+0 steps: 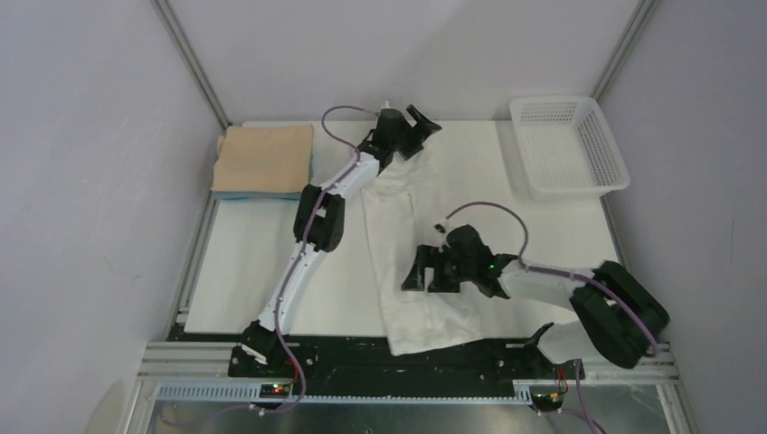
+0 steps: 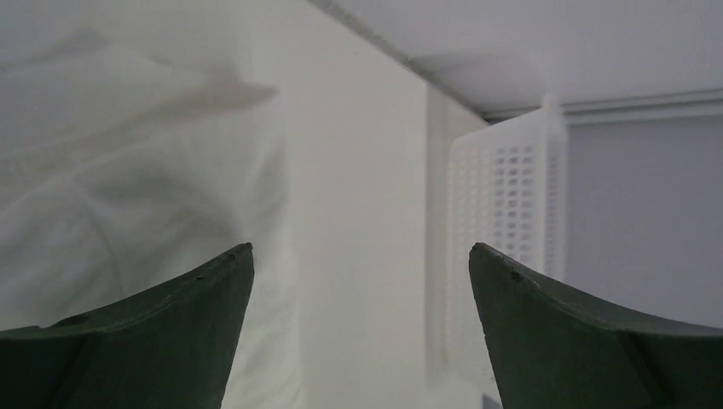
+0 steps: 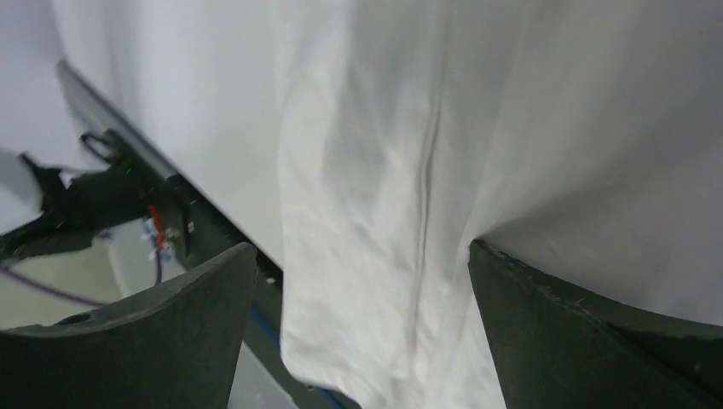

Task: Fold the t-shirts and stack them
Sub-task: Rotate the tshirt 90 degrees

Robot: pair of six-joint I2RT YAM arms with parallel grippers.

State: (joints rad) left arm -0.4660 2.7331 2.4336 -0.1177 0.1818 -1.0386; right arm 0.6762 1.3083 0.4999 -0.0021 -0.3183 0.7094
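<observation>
The white wrinkly t-shirt (image 1: 398,244) lies in a long strip down the middle of the table, its near end hanging over the front edge. It also shows in the left wrist view (image 2: 128,187) and the right wrist view (image 3: 511,128). A folded tan t-shirt (image 1: 265,155) lies on a folded light blue t-shirt (image 1: 258,193) at the far left corner. My left gripper (image 1: 423,122) is open and empty above the shirt's far end. My right gripper (image 1: 418,276) is open and empty just over the shirt's near half.
A white perforated plastic basket (image 1: 570,145) stands at the far right corner; its wall shows in the left wrist view (image 2: 511,221). The black frame rail with wiring (image 3: 119,187) runs along the table's front edge.
</observation>
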